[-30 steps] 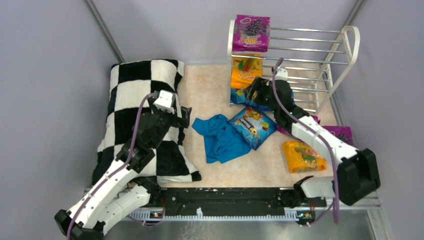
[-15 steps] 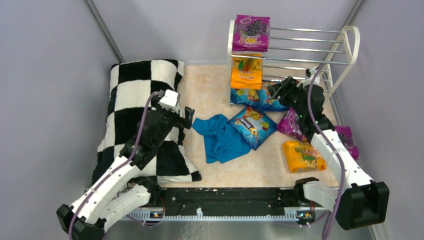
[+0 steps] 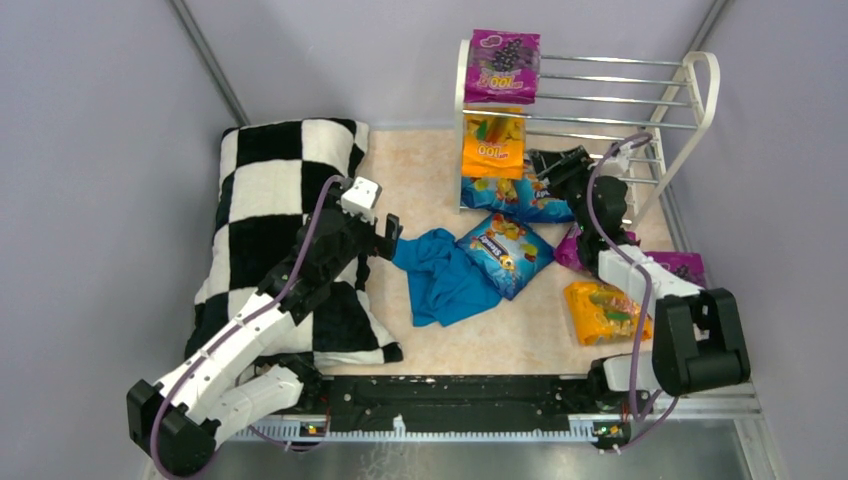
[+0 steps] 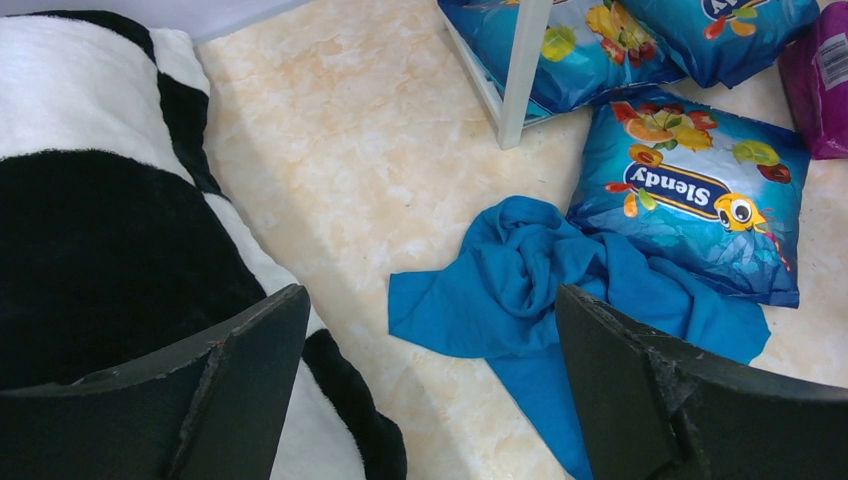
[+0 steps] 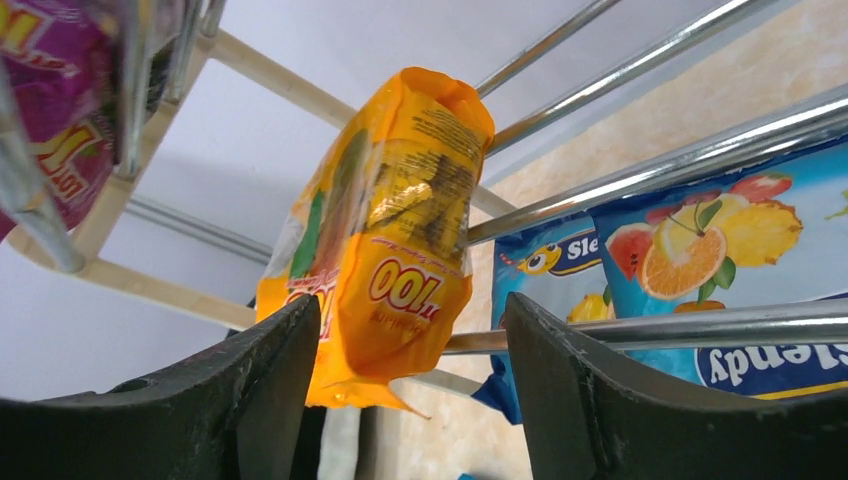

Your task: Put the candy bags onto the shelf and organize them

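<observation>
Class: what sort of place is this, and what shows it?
Probably a robot test cell: plain walls box in a tabletop, two arms stand at its edge, candy bags sit on a white shelf.

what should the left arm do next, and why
Probably ease forward and down toward the blue Slendy bag: the left jaws stand open and empty over the pillow edge, and that bag lies unshelved ahead, against the teal cloth.

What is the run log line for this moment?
left pincer: open, near teal cloth | right pincer: open, empty, at shelf | shelved: purple bag, orange bag
</observation>
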You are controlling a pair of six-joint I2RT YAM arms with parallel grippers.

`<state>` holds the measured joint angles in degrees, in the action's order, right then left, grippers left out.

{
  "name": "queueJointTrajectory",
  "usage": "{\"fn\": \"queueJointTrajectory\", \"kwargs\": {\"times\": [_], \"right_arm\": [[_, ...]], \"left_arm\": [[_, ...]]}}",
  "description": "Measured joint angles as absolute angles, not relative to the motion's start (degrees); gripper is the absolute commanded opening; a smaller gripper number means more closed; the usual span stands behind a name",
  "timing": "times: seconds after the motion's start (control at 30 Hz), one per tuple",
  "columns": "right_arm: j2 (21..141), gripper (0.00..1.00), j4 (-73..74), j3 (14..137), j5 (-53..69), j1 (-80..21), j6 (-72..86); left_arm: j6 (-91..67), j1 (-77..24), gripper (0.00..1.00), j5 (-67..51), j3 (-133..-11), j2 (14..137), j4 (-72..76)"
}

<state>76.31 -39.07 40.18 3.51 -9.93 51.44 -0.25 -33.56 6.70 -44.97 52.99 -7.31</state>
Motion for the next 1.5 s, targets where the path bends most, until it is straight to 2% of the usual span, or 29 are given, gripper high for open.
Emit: {"fn": "queueJointTrajectory", "kwargs": {"times": [0.1,0.33,0.53,0.7,0.87,1.17,1.2,1.5], "right_arm": [[79.83,0.77,-42.06,40.25,3.53,-9.96,53.54],[83.64,0.79,-48.58,40.84,2.83,-11.33,54.17],[85.27,0.70,-47.51,44.03,-0.58,-14.55,53.63],[88.33,0.67,-46.39,46.68,-5.02,-16.67,54.06],[89.62,0.53,-45.17,47.83,-11.66,-19.20,56.58],[90.85,0.02,-45.63,48.05,-17.32,-20.47,60.66],[90.83,0.00,-46.57,47.97,-17.85,-20.51,61.34],[90.48,0.00,-49.41,47.66,-19.66,-20.51,63.05]], "left_arm": [[0.21,-33.45,0.99,7.16,-44.97,52.45,-7.07],[0.25,-33.45,0.99,8.47,-44.97,49.58,-6.20],[0.21,-33.45,0.99,8.60,-44.88,47.62,-5.72],[0.19,-33.45,0.99,8.58,-44.84,47.07,-5.54],[-0.54,-33.45,0.99,8.51,-44.82,46.46,-5.52],[-1.41,-33.45,0.99,8.58,-44.56,45.08,-5.50],[-1.43,-33.45,0.99,8.58,-44.53,45.08,-5.45],[-1.54,-34.11,0.99,8.67,-44.45,45.15,-5.19]]}}
